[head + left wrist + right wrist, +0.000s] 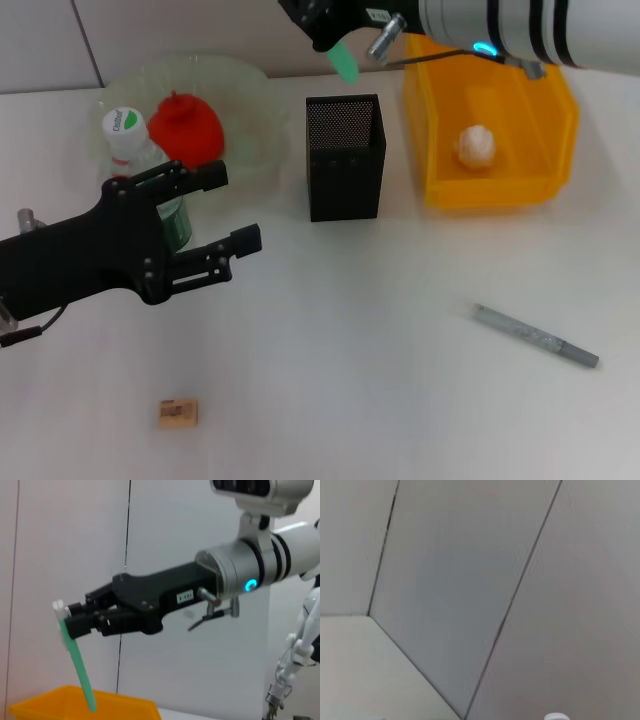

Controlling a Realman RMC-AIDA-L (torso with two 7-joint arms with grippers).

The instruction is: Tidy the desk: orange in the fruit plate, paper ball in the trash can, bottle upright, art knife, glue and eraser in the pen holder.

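The right claw (335, 40) hangs above the far rim of the black mesh pen holder (346, 158), its fingers closed on a green stick, probably the glue (344, 61), which points down toward the holder's mouth. The left claw (228, 208) hovers with its fingers spread wide and nothing between them, just in front of the upright bottle (131, 140). Behind the bottle the orange (186, 129) sits in the fruit plate (250, 95). The paper ball (476, 145) lies in the yellow trash can (440, 110). On the tabletop (350, 380) the art knife (535, 335) and the eraser (178, 412) lie well apart.
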